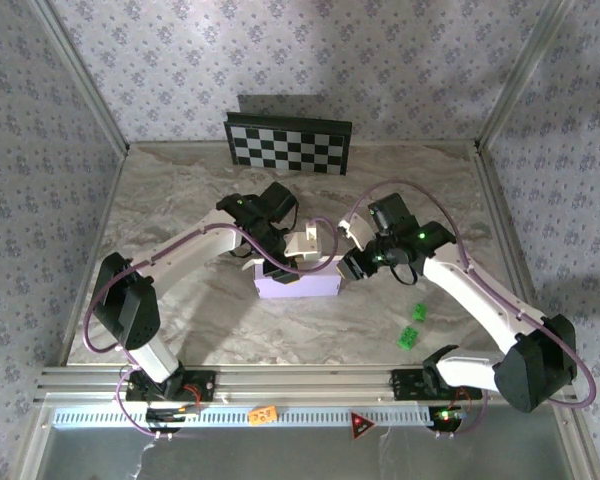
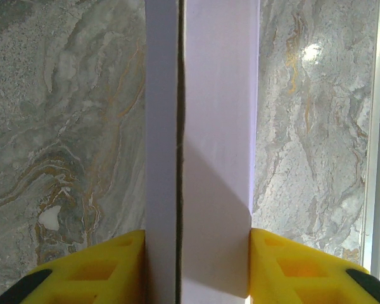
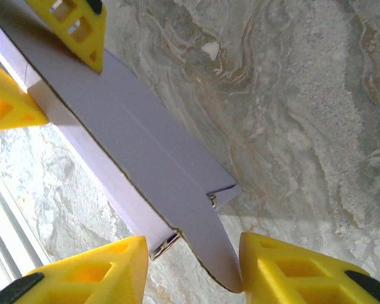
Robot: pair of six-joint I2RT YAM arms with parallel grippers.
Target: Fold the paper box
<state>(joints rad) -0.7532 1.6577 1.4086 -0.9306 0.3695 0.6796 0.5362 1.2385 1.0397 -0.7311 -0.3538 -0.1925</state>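
Observation:
The paper box [image 1: 300,284] lies on the marble table as a long lavender strip. My left gripper [image 1: 277,262] comes down on its middle. In the left wrist view the yellow fingers [image 2: 95,266] press both sides of the box [image 2: 209,126], so my left gripper [image 2: 196,266] is shut on it. My right gripper [image 1: 355,262] is at the box's right end. There its fingers [image 3: 291,269] bracket the end of the box [image 3: 133,145]: one touches the splayed end flap [image 3: 221,253], the other the box corner.
A black-and-white checkerboard panel [image 1: 289,145] leans against the back wall. Two small green pieces [image 1: 411,335] lie on the table right of the box, near the right arm. Patterned walls close in the left, back and right sides. A metal rail [image 1: 300,380] runs along the near edge.

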